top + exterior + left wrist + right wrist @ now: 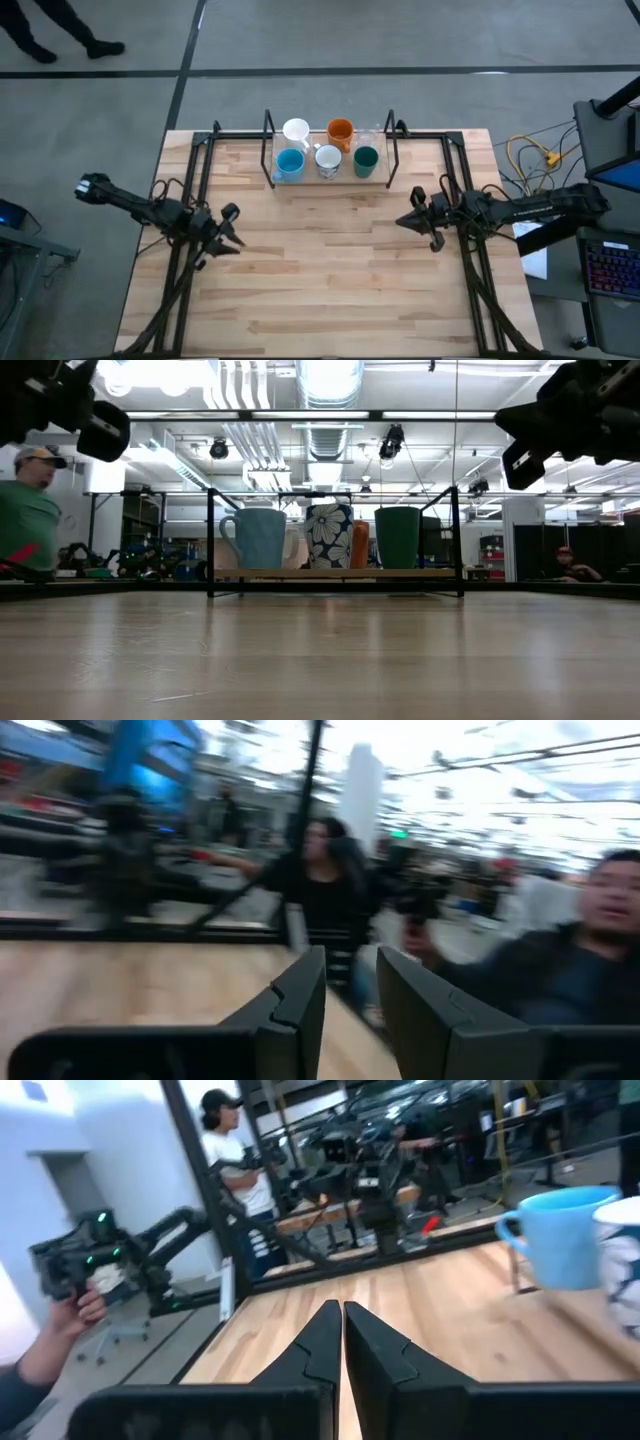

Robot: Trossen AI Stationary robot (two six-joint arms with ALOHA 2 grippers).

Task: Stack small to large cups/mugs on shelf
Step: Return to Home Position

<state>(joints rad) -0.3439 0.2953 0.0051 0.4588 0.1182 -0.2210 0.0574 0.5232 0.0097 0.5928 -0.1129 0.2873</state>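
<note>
The shelf (330,182) stands at the table's far middle, a wooden board in a black rod frame; it also shows in the low view (335,573). On it stand a white cup (296,130), an orange cup (340,131), a clear glass (369,137), a light blue mug (289,164), a white flowered mug (328,160) and a dark green cup (365,158). My left gripper (228,230) is open and empty above the table's left part. My right gripper (412,217) is shut and empty above the right part, and the light blue mug shows in its wrist view (560,1235).
Black frame rods (195,190) run along the table's left and right sides. Bare wooden tabletop (330,270) lies between the grippers and toward the near edge. People stand in the room beyond the table (25,520).
</note>
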